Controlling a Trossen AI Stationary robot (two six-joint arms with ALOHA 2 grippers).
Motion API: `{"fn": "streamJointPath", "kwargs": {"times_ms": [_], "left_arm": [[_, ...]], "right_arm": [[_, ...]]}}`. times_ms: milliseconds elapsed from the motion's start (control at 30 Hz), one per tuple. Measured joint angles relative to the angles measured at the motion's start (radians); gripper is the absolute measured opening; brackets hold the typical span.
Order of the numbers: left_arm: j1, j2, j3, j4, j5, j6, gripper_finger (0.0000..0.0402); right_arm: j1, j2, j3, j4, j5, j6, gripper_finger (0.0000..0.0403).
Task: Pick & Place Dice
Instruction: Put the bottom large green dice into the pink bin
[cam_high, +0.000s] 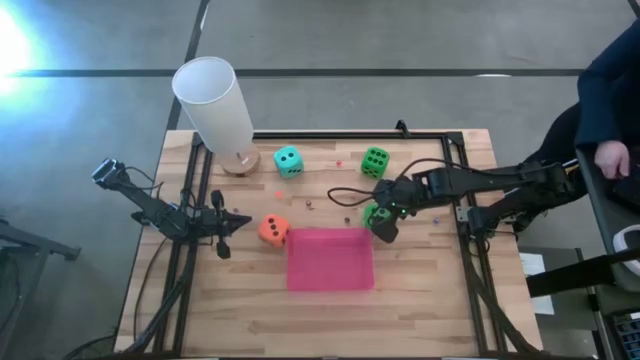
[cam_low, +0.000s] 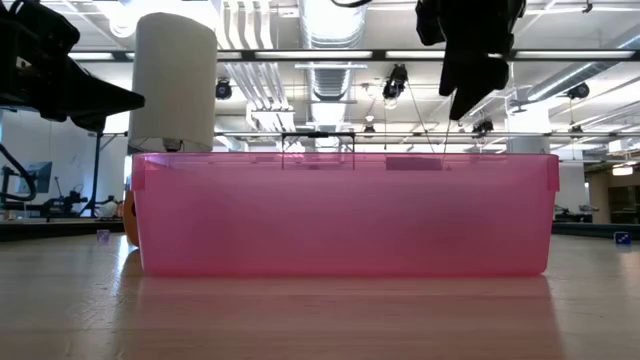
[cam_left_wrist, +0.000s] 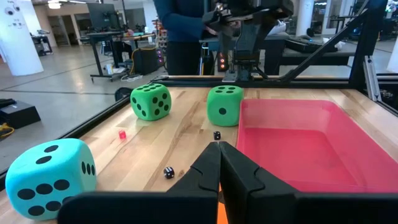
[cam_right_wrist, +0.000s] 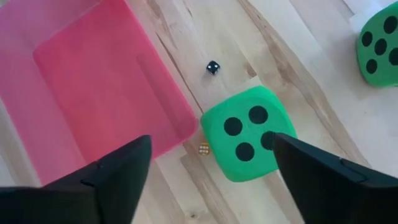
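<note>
Four dice lie on the wooden table. The teal die (cam_high: 288, 161) and one green die (cam_high: 375, 161) sit near the far edge. The orange die (cam_high: 273, 230) rests at the left wall of the pink bin (cam_high: 330, 262). The second green die (cam_right_wrist: 245, 134) stands by the bin's far right corner. My right gripper (cam_right_wrist: 211, 140) hovers open above this die, a finger to each side and not touching it. My left gripper (cam_high: 240, 222) is shut, just left of the orange die, pointing toward it.
A tall white cylinder on a round wooden base (cam_high: 215, 105) stands at the far left corner. Tiny dice, such as a black one (cam_right_wrist: 212, 67), are scattered between the big dice. A person (cam_high: 610, 100) sits beyond the table's right edge. Bare wood lies near the bin.
</note>
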Motion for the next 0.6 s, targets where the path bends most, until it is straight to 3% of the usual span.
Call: {"fn": "streamJointPath", "kwargs": {"times_ms": [167, 600], "left_arm": [[0.0, 0.0, 0.0, 0.0, 0.0, 0.0, 0.0007], [0.0, 0.0, 0.0, 0.0, 0.0, 0.0, 0.0007]], "right_arm": [[-0.016, 0.0, -0.027, 0.021, 0.001, -0.127, 0.0395], [-0.053, 0.0, -0.16, 0.111, -0.036, -0.389, 0.04]]}}
